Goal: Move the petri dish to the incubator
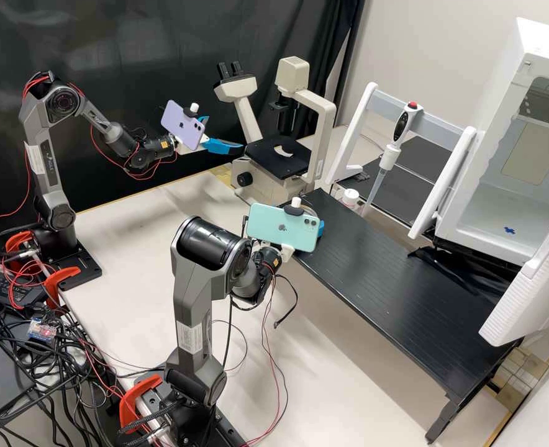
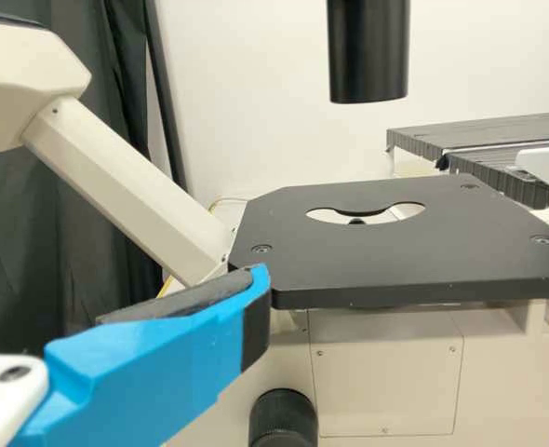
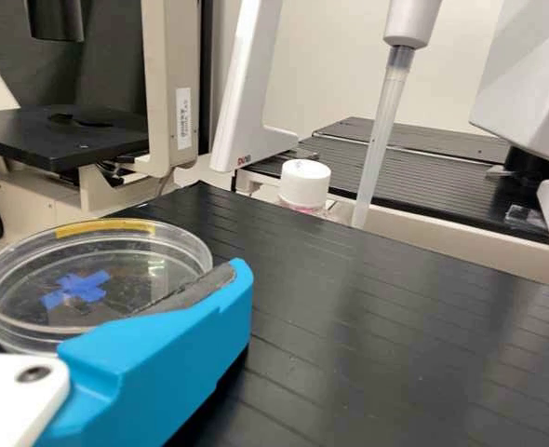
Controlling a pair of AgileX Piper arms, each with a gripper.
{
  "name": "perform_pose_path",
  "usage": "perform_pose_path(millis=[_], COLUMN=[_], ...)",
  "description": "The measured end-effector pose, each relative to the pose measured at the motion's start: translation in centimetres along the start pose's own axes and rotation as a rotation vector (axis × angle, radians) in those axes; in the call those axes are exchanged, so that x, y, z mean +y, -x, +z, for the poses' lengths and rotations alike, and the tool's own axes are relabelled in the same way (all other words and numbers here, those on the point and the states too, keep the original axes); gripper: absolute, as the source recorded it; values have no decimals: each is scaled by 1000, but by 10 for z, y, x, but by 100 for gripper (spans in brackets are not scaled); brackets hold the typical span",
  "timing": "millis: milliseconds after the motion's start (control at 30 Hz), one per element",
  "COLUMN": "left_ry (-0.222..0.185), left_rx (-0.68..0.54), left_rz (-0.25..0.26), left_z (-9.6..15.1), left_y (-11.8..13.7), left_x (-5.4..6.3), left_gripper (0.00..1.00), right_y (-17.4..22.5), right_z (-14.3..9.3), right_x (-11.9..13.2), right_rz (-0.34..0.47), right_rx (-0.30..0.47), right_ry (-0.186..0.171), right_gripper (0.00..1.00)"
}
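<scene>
One open incubator [image 1: 482, 245] lies past the stand [image 1: 405, 279]. The right arm [image 1: 194, 304], raised at its elbow, has its wrist low by the stand's edge; the left arm [image 1: 54, 149] bends out toward the microscope [image 1: 293, 73], its left gripper [image 1: 237, 148] released and bare. Right at the right gripper [image 1: 321, 228], far nearer than the left, sits the level, round dish [image 3: 130, 256], no long axis, on or just over the stand; whether it is clenched, I can't tell.
</scene>
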Motion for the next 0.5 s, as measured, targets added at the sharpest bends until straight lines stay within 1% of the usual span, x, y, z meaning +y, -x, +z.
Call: perform_pose_path(millis=[167, 233, 500], left_ry=[0, 0, 0], left_rx=[0, 0, 0], left_rz=[0, 0, 0], left_z=[0, 0, 0], left_y=[0, 0, 0], left_x=[0, 0, 0], left_gripper=[100, 100, 100], right_y=[0, 0, 0], right_z=[0, 0, 1], right_x=[0, 0, 1], right_rz=[-5, -5, -1], right_rx=[3, 3, -2], right_ry=[4, -4, -12], right_gripper=[0, 0, 0])
